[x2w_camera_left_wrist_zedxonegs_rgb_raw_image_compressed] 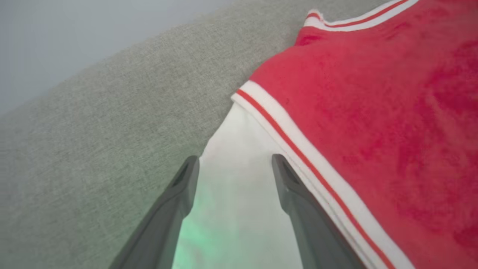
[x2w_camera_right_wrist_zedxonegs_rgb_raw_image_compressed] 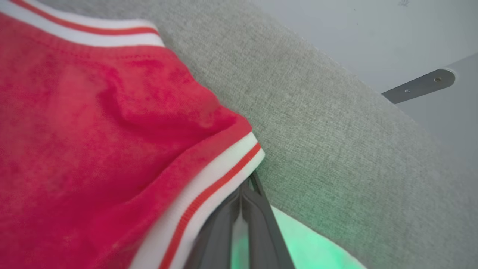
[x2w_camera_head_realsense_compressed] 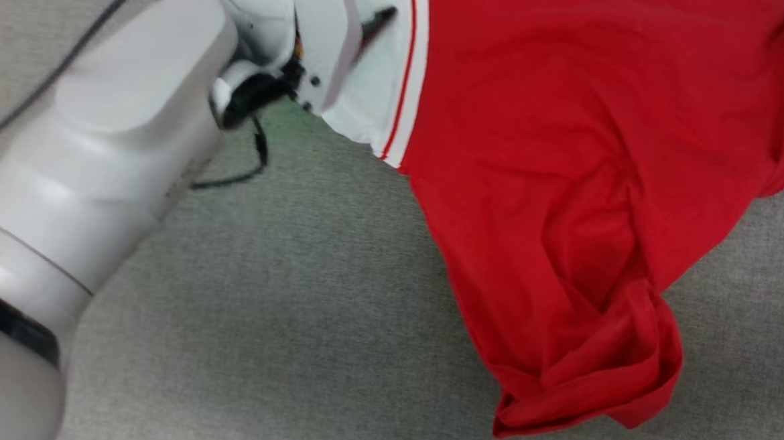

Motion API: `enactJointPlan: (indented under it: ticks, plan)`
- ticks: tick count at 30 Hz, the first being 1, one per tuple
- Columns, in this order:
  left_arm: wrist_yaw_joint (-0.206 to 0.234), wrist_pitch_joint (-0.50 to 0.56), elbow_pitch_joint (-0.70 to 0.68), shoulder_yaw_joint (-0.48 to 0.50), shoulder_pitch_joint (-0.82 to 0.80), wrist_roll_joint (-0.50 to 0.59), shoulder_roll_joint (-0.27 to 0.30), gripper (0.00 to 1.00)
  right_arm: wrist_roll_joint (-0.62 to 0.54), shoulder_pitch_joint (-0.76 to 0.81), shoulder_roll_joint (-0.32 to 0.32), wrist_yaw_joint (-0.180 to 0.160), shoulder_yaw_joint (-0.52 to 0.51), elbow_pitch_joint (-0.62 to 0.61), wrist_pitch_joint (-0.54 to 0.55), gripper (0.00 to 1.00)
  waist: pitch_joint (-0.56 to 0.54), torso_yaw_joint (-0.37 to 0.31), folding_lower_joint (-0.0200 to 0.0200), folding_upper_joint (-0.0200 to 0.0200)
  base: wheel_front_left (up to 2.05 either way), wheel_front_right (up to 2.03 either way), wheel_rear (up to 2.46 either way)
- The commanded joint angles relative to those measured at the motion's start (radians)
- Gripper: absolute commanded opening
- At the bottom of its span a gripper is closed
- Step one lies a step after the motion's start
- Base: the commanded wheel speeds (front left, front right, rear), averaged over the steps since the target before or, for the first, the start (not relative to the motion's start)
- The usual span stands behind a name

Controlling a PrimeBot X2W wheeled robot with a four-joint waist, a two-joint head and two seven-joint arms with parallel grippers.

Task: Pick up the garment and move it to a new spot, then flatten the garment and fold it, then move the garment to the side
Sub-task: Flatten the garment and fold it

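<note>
The garment [x2w_camera_head_realsense_compressed: 570,155], a red T-shirt with white sleeves and red-and-white stripe trim, lies spread on the grey fabric surface, its lower hem bunched and folded over at the front. My left gripper [x2w_camera_head_realsense_compressed: 375,24] is at the shirt's white sleeve. In the left wrist view that gripper [x2w_camera_left_wrist_zedxonegs_rgb_raw_image_compressed: 235,162] is open, its two dark fingers straddling the white sleeve of the garment [x2w_camera_left_wrist_zedxonegs_rgb_raw_image_compressed: 373,112]. In the right wrist view my right gripper [x2w_camera_right_wrist_zedxonegs_rgb_raw_image_compressed: 242,188] is shut, its tips tucked under the striped trim of the garment [x2w_camera_right_wrist_zedxonegs_rgb_raw_image_compressed: 93,130], with pale sleeve cloth pinched between the fingers.
The grey fabric surface [x2w_camera_head_realsense_compressed: 295,275] stretches in front of the shirt and to its left. A black cable [x2w_camera_head_realsense_compressed: 254,166] hangs by my left wrist. Beyond the surface's far edge [x2w_camera_right_wrist_zedxonegs_rgb_raw_image_compressed: 336,59] are a pale wall and a metal bracket [x2w_camera_right_wrist_zedxonegs_rgb_raw_image_compressed: 418,86].
</note>
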Motion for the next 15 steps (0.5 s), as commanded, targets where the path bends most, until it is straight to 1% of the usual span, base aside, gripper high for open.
enactJointPlan:
  ticks: [1, 3, 6, 8, 13, 14, 15]
  plan:
    - [-0.001, -0.011, 0.018, -0.021, -0.034, 0.009, 0.017, 1.0, 0.007, 0.074, 0.048, 0.006, 0.066, 0.024, 0.019, 0.0, 0.031, -0.028, -0.0001, 0.0, 0.0, 0.0, 0.0]
    - [-0.001, -0.007, 0.045, -0.053, -0.042, -0.025, 0.013, 1.0, 0.016, 0.065, 0.057, 0.006, 0.087, 0.025, 0.016, 0.0, 0.039, -0.038, -0.0001, 0.0, 0.0, 0.0, 0.0]
    - [-0.002, -0.008, 0.073, -0.095, -0.073, -0.055, 0.024, 1.0, 0.029, 0.055, 0.069, 0.006, 0.121, 0.034, 0.007, 0.0, 0.046, -0.047, -0.0001, 0.0, 0.0, 0.0, 0.0]
    - [-0.002, 0.003, 0.085, -0.117, -0.065, -0.09, 0.026, 1.0, 0.043, 0.051, 0.076, 0.007, 0.139, 0.04, 0.0, 0.0, 0.046, -0.055, -0.0001, 0.0, 0.0, 0.0, 0.0]
    - [-0.003, 0.097, 0.082, -0.164, -0.045, -0.193, 0.03, 1.0, 0.069, 0.031, 0.075, 0.008, 0.179, 0.053, -0.018, 0.0, 0.052, -0.06, -0.0001, 0.0, 0.0, 0.0, 0.0]
    - [-0.003, 0.115, 0.076, -0.167, -0.043, -0.218, 0.033, 0.98, 0.075, 0.026, 0.073, 0.008, 0.189, 0.054, -0.025, 0.0, 0.053, -0.06, -0.0001, 0.0, 0.0, 0.0, 0.0]
    - [-0.003, 0.129, 0.066, -0.17, -0.043, -0.237, 0.036, 0.49, 0.081, 0.021, 0.072, 0.008, 0.195, 0.057, -0.027, 0.0, 0.054, -0.061, -0.0001, 0.0, 0.0, 0.0, 0.0]
